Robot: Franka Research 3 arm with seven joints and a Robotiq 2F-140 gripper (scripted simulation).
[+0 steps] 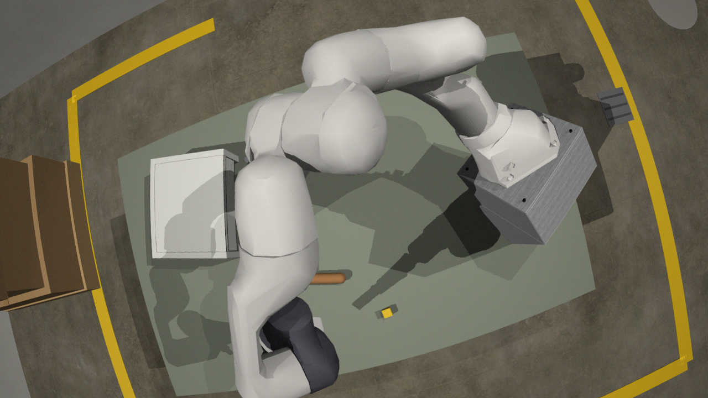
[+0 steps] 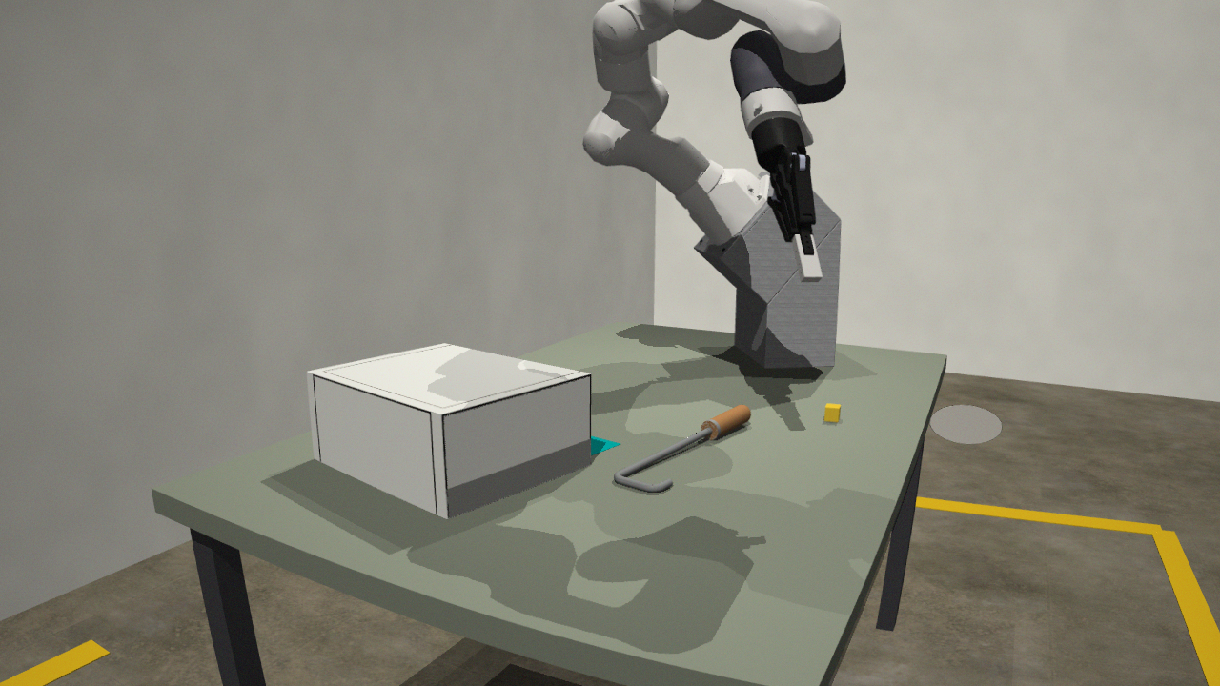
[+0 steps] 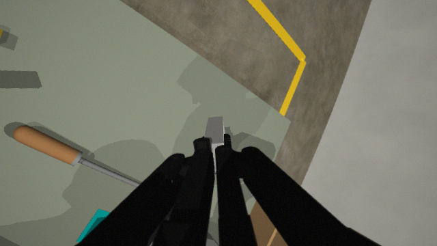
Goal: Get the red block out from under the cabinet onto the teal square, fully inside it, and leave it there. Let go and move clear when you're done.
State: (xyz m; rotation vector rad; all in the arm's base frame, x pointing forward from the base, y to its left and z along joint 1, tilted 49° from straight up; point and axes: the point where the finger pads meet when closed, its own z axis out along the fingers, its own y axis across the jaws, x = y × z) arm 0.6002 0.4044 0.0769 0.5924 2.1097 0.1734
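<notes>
The white cabinet [image 1: 188, 198] [image 2: 375, 434] stands on the table. No red block shows in any view; the space under the cabinet is hidden. The teal square [image 2: 601, 445] [image 3: 88, 226] shows only in part, beside the cabinet in the exterior view. A hook tool with an orange-brown handle [image 1: 329, 278] [image 2: 726, 422] [image 3: 48, 145] and a grey bent rod lies on the table. My gripper [image 2: 807, 260] [image 3: 216, 128] is shut with pale fingertips together and nothing seen held. It is tilted, high above the table; the arm hides it in the top view.
A small yellow block [image 1: 386, 312] [image 2: 832, 413] lies beyond the handle end of the tool. The grey robot pedestal [image 1: 539, 198] [image 2: 793, 315] stands at the table's far end in the exterior view. Brown boxes [image 1: 49, 227] stand off the table's left side in the top view.
</notes>
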